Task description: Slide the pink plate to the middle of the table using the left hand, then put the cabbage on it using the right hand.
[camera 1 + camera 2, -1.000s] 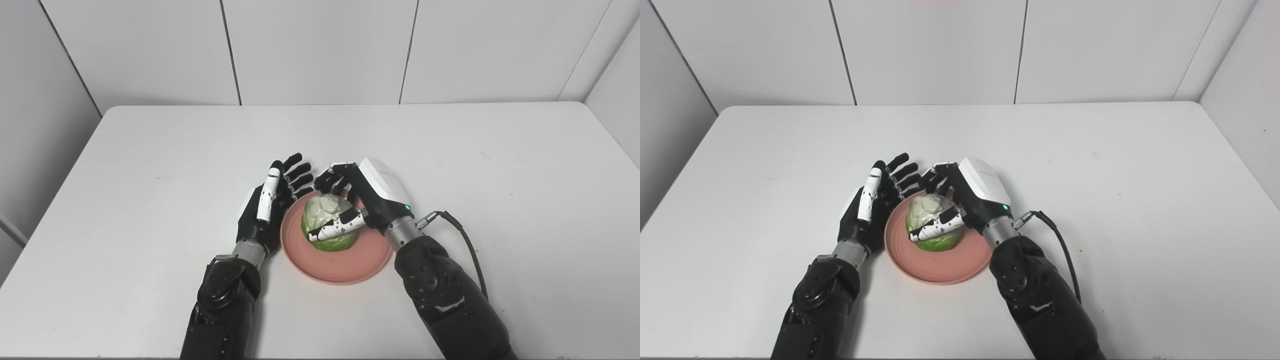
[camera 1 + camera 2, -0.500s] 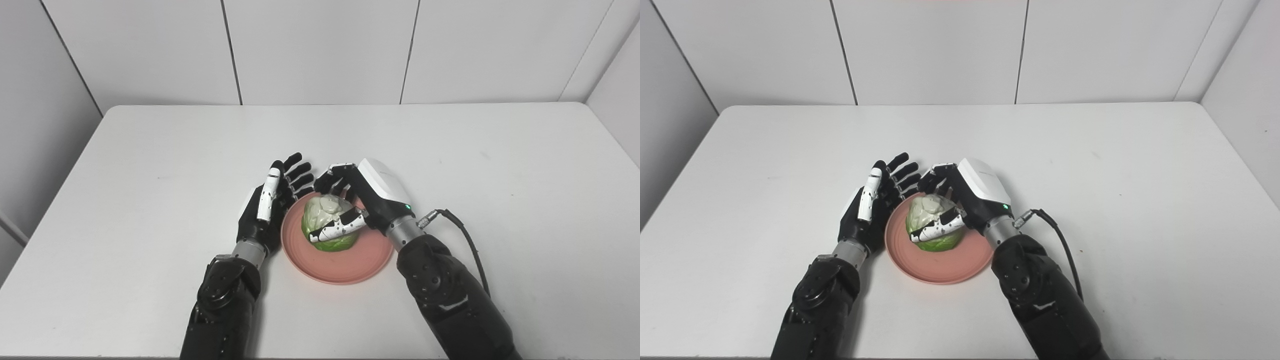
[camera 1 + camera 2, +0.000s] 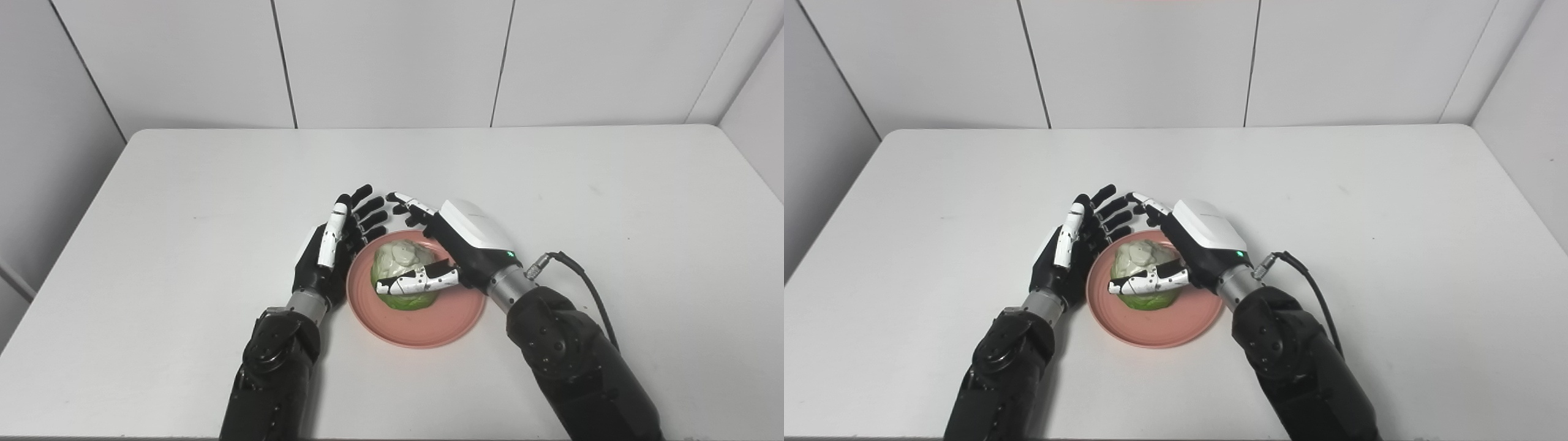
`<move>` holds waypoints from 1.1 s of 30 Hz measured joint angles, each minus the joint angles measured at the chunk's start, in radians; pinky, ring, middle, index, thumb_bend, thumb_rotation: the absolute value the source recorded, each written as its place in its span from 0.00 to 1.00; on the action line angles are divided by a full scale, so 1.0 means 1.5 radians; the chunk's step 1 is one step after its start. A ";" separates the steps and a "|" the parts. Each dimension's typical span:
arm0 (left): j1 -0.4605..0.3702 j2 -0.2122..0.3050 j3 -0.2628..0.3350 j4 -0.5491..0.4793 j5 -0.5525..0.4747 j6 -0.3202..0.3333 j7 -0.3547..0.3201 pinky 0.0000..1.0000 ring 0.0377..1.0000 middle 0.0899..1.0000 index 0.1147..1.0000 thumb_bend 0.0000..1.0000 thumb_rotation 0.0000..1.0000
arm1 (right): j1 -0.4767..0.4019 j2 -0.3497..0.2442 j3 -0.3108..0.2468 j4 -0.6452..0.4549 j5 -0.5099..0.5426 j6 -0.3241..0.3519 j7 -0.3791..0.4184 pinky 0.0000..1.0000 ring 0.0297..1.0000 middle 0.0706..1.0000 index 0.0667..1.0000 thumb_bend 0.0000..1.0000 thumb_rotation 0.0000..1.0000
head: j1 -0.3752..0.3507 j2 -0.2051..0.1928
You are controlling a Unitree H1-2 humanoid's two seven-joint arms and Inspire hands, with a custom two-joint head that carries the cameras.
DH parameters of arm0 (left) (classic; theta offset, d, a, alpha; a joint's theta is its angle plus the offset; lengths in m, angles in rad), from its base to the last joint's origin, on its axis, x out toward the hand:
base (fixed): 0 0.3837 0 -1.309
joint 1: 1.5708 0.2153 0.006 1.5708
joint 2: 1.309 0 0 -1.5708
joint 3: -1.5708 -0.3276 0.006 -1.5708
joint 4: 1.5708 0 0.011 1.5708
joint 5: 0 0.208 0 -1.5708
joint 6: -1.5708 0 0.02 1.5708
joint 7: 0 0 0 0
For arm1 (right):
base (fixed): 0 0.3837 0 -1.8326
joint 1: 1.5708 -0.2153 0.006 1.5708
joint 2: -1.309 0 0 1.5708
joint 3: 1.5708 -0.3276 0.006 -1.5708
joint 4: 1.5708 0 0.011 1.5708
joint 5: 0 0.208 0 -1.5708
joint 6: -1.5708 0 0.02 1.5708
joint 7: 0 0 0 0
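Observation:
The pink plate (image 3: pixel 429 321) lies on the white table near its middle, toward the front. A pale green cabbage (image 3: pixel 399 269) rests on the plate. My right hand (image 3: pixel 450 248) arches over the cabbage from the right. Its fingers (image 3: pixel 409 205) are stretched out past the far side and the thumb (image 3: pixel 416 282) lies across the near side. The right hand is open. My left hand (image 3: pixel 334 248) stands open against the plate's left rim, fingers spread and pointing away.
A black cable (image 3: pixel 582 285) loops from my right wrist over the table. White wall panels close the far edge and both sides of the table (image 3: pixel 184 202).
My right hand's fingers have uncurled from the cabbage and straightened, and the hand has drawn slightly right. The cabbage stays on the plate. The left hand is nearly still.

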 measured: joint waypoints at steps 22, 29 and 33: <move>0.017 0.001 0.002 0.025 0.055 -0.104 0.007 0.86 0.87 0.88 0.87 0.45 1.00 | 0.099 0.010 -0.163 -0.023 0.122 -0.082 -0.139 0.82 0.89 0.91 0.93 0.73 1.00 | 0.008 -0.014; 0.049 0.016 0.003 0.004 0.074 -0.141 0.013 0.90 0.90 0.91 0.91 0.45 1.00 | 0.160 0.031 -0.206 0.008 0.184 -0.141 -0.203 0.86 0.91 0.93 0.93 0.66 1.00 | 0.008 -0.016; 0.061 0.026 -0.005 -0.009 0.096 -0.155 0.016 0.92 0.92 0.93 0.93 0.46 1.00 | 0.190 0.044 -0.214 0.033 0.213 -0.169 -0.219 0.84 0.92 0.92 0.92 0.63 1.00 | 0.013 -0.015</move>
